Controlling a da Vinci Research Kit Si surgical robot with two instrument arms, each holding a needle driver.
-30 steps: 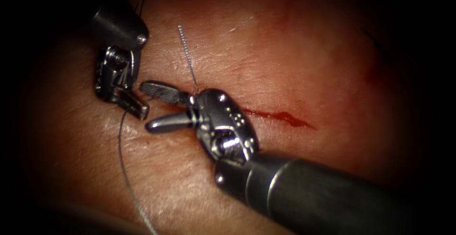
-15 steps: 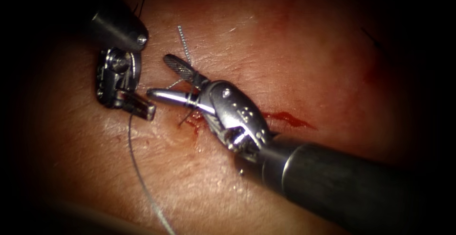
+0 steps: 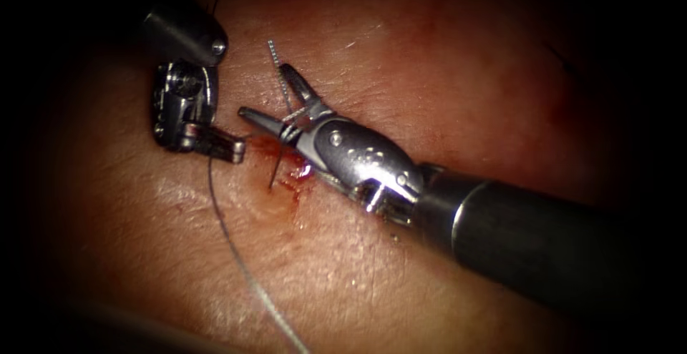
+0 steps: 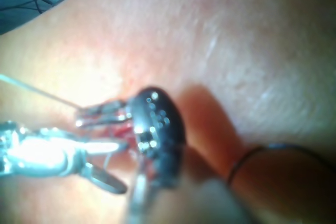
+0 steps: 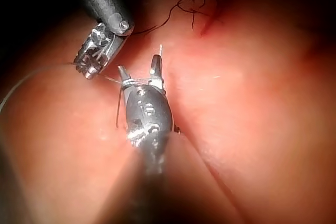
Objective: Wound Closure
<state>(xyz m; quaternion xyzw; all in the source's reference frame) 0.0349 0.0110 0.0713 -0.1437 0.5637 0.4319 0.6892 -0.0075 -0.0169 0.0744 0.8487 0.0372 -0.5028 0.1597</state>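
On the left, the left tool (image 3: 215,144) keeps its jaws clamped on the thread (image 3: 236,254), which trails down across the tissue (image 3: 429,61). At centre, red fluid (image 3: 290,179) now lies uncovered at the cut. The right tool (image 3: 275,96) has swung up over the last second, jaws still apart, thread now wrapped around them: a loop is forming. I cannot make out the needle.

Count: two tools, left tool (image 3: 215,143) and right tool (image 3: 283,100). One tissue (image 3: 429,75) with one patch of red fluid (image 3: 290,179). One long thread (image 3: 243,268); one short cut end of thread (image 3: 273,53). Needle: cannot tell.
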